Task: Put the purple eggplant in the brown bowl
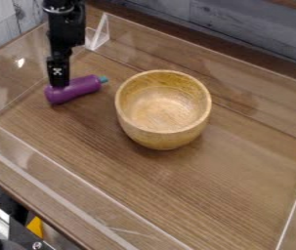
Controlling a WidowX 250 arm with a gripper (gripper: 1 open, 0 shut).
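The purple eggplant (72, 91) lies on its side on the wooden table, left of the brown bowl (163, 107), its teal stem cap pointing right toward the bowl. The bowl stands upright with nothing inside. My gripper (58, 72) hangs from the black arm and points straight down just above the eggplant's left end. Its fingers look spread and hold nothing, though the gap between them is hard to make out from this angle.
A clear plastic wall (20, 39) runs along the table's left and back sides, with another low clear edge along the front. A small white clip (101, 32) sits at the back behind the arm.
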